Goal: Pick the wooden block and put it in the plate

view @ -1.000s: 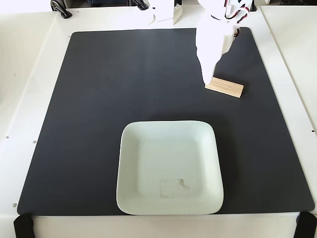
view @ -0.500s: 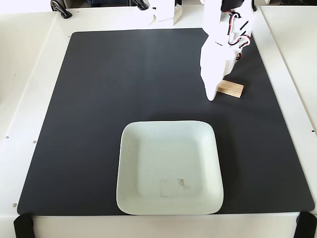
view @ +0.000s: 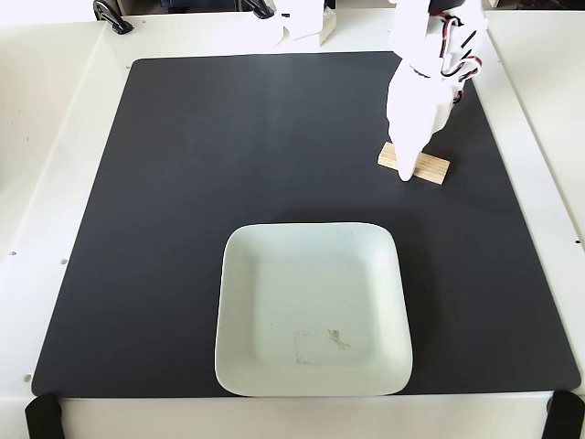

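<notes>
1. White surface [view: 55, 137] carries a black mat [view: 228, 146] covering most of it in the fixed view.
2. Plate [view: 247, 274], pale and square, sits empty at the mat's near edge, faint smudges on its base.
3. White arm [view: 420, 82] reaches down from the far right.
4. Wooden block [view: 431, 168] lies flat on the mat, well apart from the plate.
5. Jaws [view: 403, 172] sit over the block's middle; their state cannot be told.

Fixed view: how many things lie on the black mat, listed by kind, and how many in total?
Wooden block: 1
Plate: 1
Total: 2
The gripper reaches down at the block, but it is part of the arm and is not counted.
</notes>
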`<state>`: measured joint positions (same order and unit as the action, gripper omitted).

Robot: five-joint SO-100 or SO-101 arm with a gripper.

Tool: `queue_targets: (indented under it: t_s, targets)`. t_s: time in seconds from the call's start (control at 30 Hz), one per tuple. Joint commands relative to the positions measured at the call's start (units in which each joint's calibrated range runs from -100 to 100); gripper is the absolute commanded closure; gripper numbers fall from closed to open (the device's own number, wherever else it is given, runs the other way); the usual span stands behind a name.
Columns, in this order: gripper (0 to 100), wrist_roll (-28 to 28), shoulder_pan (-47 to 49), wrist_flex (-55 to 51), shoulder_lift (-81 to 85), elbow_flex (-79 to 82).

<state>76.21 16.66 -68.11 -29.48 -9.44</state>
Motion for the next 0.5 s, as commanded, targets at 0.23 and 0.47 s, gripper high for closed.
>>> queue_targets:
  t_s: [0.23, 0.47]
  targets:
    - [99, 0.08, -1.65, 0.37, 3.38, 2.65]
    - [99, -0.51, -5.01, 0.55, 26.34, 22.17]
